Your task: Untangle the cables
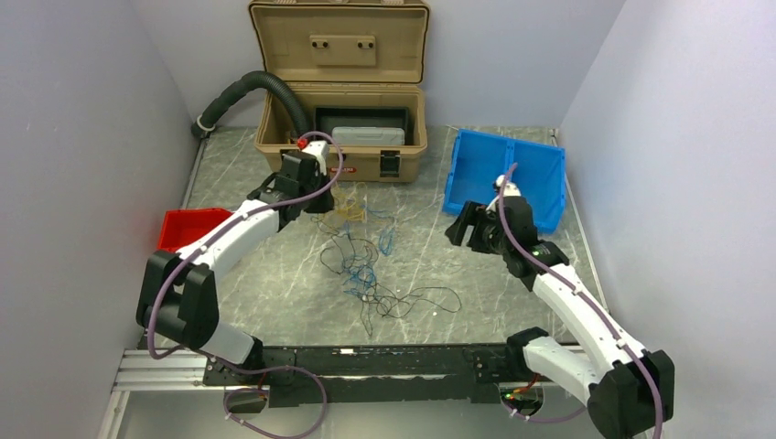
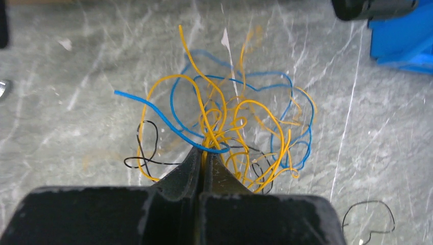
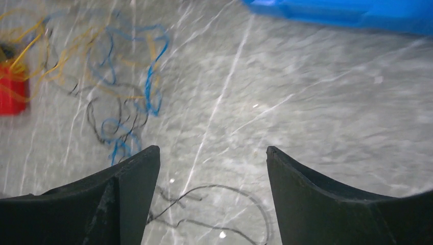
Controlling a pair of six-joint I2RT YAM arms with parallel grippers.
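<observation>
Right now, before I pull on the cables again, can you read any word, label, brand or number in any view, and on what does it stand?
None can be read in any view.
Tan case: a small red and white patch on its front face may be a label, but it is too small and blurred to read.
Blue bin and red bin: no markings show.

My left gripper (image 2: 204,152) is clamped tight on the cables (image 2: 219,133), arm stretched forward; my right gripper (image 3: 213,153) hovers low, jaws spread wide.
</observation>
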